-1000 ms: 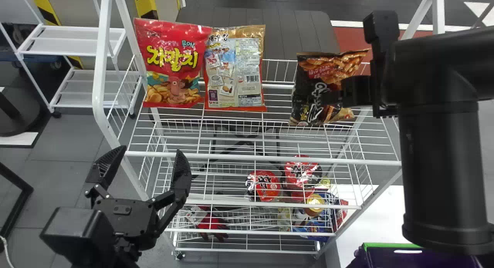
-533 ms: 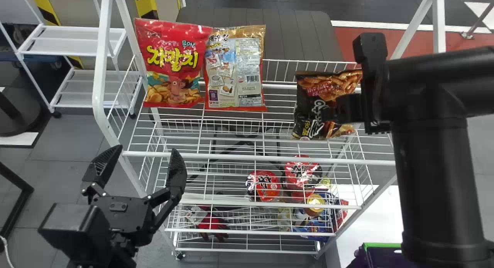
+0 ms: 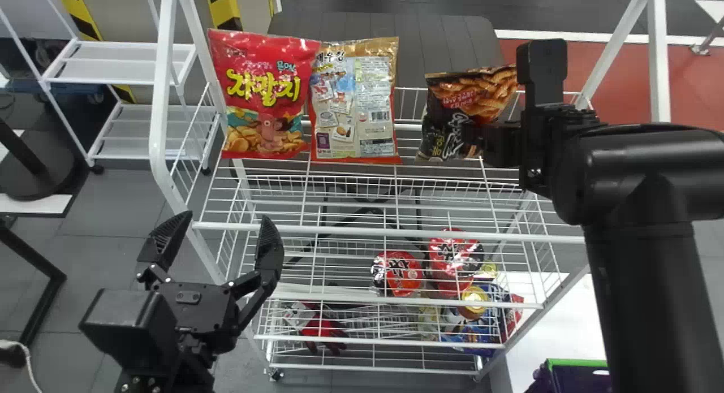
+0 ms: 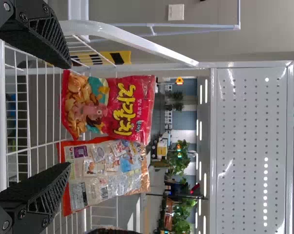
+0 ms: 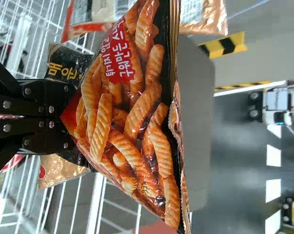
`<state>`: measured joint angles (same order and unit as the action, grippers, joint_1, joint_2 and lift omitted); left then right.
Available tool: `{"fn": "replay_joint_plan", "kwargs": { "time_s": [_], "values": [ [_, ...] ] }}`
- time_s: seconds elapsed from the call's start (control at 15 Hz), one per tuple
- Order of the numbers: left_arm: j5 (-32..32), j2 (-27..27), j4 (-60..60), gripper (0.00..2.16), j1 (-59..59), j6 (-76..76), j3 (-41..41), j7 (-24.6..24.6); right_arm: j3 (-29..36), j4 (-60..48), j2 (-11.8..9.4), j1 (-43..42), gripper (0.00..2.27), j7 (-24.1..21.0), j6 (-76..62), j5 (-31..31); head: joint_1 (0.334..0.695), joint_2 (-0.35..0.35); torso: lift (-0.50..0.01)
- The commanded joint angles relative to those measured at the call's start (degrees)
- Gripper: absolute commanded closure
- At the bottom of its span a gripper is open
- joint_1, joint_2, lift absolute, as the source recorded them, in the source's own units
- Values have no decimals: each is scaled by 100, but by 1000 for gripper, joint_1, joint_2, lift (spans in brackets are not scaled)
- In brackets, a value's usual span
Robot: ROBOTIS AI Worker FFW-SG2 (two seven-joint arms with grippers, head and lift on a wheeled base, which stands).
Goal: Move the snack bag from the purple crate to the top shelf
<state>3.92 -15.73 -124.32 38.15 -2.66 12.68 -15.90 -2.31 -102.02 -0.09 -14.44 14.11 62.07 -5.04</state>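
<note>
The black snack bag [image 3: 461, 107] is held over the right part of the rack's top shelf [image 3: 362, 184] by my right gripper [image 3: 481, 141], tilted a little. In the right wrist view my right gripper [image 5: 64, 114] is shut on the bag's middle, and the snack bag [image 5: 137, 117] bulges out around its tips. My left gripper [image 3: 220, 229] stands open and empty in front of the rack's left side; in the left wrist view the left gripper [image 4: 66, 117] has its fingers wide apart. The purple crate [image 3: 574, 376] is at the bottom right.
A red snack bag [image 3: 266, 96] and a beige-backed bag [image 3: 355, 102] stand side by side on the top shelf's left part. Red cup noodles [image 3: 397, 273] are on a lower level. White posts [image 3: 659, 59] rise at the rack's sides.
The right arm lowered the black bag in the picture, then brought it back up and slightly left, still gripped. The whole scene has shifted slightly right in the head view.
</note>
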Motion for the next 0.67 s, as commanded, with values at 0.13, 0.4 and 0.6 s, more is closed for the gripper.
{"fn": "replay_joint_plan", "kwargs": {
  "time_s": [0.13, 0.4, 0.6],
  "values": [
    [21, 0, 22, 107, -36, 16, -2, 0, -15, 341, 14, -67, 1622, -75, -199, 99, 695, 5, 0],
    [21, -9, 22, 107, -36, 16, -2, 0, -6, 622, 14, -58, 1619, -163, -762, 126, 695, 3, 0],
    [13, -9, 31, 107, -9, -2, -2, 0, -6, 763, 14, -85, 1349, -181, -779, 214, 695, 5, 0]
  ]
}}
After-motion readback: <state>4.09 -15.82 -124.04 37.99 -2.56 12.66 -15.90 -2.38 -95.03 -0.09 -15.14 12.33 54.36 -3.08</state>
